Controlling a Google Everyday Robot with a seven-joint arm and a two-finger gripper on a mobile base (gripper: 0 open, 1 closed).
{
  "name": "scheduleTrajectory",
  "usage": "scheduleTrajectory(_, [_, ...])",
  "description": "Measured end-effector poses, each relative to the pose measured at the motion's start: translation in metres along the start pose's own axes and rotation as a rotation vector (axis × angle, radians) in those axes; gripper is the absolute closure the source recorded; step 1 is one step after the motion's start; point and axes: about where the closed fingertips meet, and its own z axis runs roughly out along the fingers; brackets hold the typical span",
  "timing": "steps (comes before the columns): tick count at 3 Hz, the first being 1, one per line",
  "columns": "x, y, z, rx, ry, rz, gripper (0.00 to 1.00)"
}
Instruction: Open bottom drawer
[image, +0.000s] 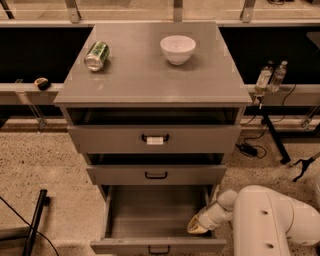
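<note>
No legible text anywhere. White label (155, 141) on the handle of the top drawer (110, 139), two drawers above the bottom drawer (150, 217): nothing readable on it. Green can (97, 55) lying on the counter (150, 80), higher up and left of the bottom drawer: print not decipherable. End effector (199, 227) inside the bottom drawer, by its right wall; no readable marking.

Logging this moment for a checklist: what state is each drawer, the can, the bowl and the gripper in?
Plain grey bottom drawer: pulled open.
Grey middle drawer: partly open.
Top drawer with white label: partly open.
Green metal can: lying on its side.
White round bowl: upright.
Gripper: at the bottom drawer's right inner side.
</note>
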Motion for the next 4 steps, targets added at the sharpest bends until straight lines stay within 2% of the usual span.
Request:
scheduleTrajectory(1, [-0.017, 0.041, 0.013, -0.150, -0.027, -0.031, 1.00])
scheduleTrajectory(2, [-0.017, 0.040, 0.013, -0.154, -0.028, -0.032, 1.00])
scheduleTrajectory(3, [-0.028, 0.058, 0.012, -0.200, -0.040, -0.059, 1.00])
scheduleTrajectory(4, [-0.028, 0.055, 0.011, -0.200, -0.040, -0.059, 1.00])
